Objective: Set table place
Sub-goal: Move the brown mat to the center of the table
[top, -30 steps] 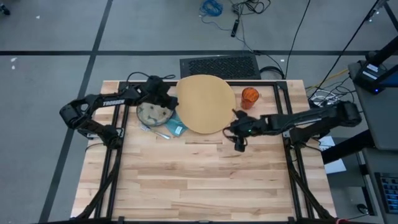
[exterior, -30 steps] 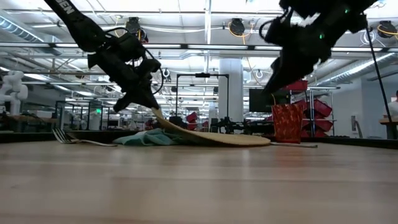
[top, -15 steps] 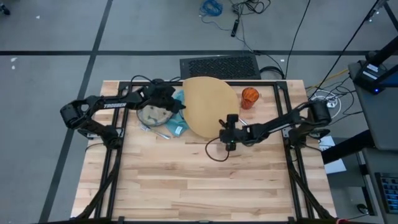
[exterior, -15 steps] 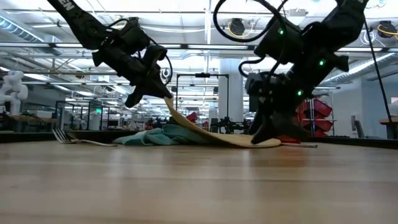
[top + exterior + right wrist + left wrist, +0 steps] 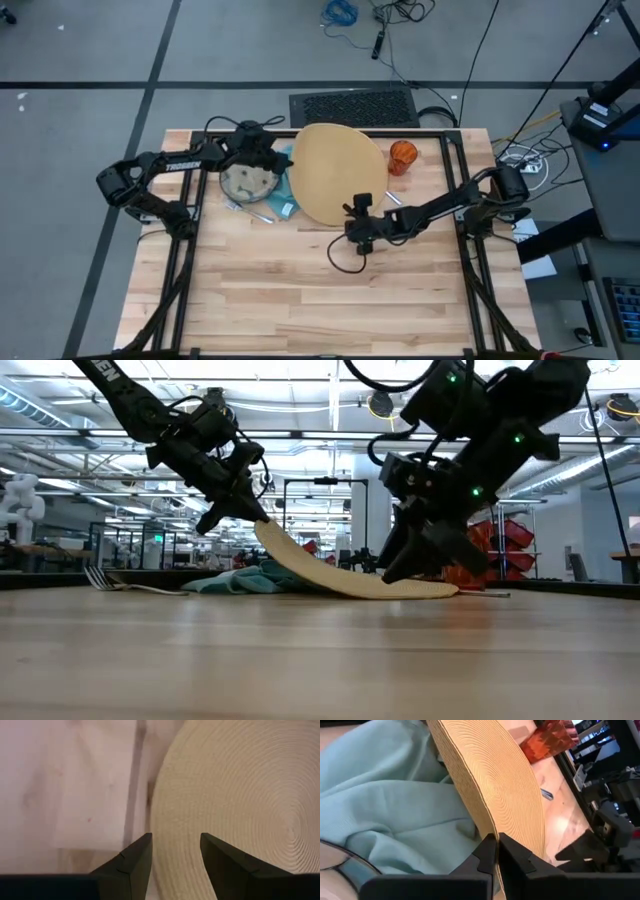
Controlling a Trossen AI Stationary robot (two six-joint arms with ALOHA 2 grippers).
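While both arms work at the far half of the table [image 5: 300,290], the light plank top w/ black rails is bare on its near half. Tan mat [image 5: 338,168] is the biggest item: round, woven, lying far-centre, its left edge lifted off the wood and sloping up, right part flat on the table (low view). Left gripper [image 5: 243,512] is clamped shut on that raised left edge, fingers pinched tight on the rim in left wrist view. Right gripper [image 5: 357,214] sits at the mat's near edge, fingers part open, one either side of the rim in right wrist view; not gripping. Teal napkin [image 5: 245,580] is bunched under and beside the raised mat edge. Glass plate [image 5: 248,182] just left of mat, on the napkin. Orange cup [image 5: 402,156] upright just right of mat. Fork [image 5: 110,581] at far left in low view, tines up.
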